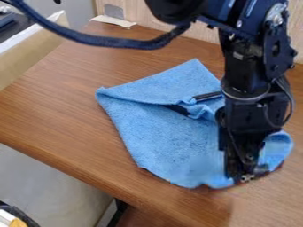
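Lit at moderate brightness, with soft, diffuse light across the desk [65, 111]. Reflects as a faint, pale sheen off the wood, left of the blue cloth [163, 137]. Grades into gentle shadow along the cloth folds. Drops to near black on the robot arm [246, 73] and end effector [246, 177], with small glints on metal parts. Darkens beneath the desk's front edge. Smears locally on the lower cloth and at the desk's lower right.

the black robot arm has silvery screws, a pale ring, thin dark cables and a thick blue-grey sleeved cable.
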Controlling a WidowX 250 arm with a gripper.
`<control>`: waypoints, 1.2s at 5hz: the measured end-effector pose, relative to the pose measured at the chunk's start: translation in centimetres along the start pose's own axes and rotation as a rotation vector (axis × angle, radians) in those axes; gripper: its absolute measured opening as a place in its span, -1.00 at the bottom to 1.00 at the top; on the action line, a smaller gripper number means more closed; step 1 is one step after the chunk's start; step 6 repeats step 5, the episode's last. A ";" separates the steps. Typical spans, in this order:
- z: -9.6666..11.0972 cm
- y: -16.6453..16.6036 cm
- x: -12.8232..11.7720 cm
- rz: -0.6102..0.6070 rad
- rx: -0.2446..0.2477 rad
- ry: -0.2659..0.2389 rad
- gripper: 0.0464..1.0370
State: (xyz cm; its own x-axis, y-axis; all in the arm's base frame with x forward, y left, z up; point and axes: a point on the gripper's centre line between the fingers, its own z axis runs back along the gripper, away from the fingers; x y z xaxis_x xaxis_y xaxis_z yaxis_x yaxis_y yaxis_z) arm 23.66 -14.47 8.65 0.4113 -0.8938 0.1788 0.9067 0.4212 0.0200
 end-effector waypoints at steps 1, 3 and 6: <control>0.3 0.4 -0.1 0.008 0.003 -0.001 0.93; 3.1 1.6 1.0 -0.013 0.059 -0.025 0.93; 5.2 1.9 1.5 -0.036 0.108 -0.031 0.93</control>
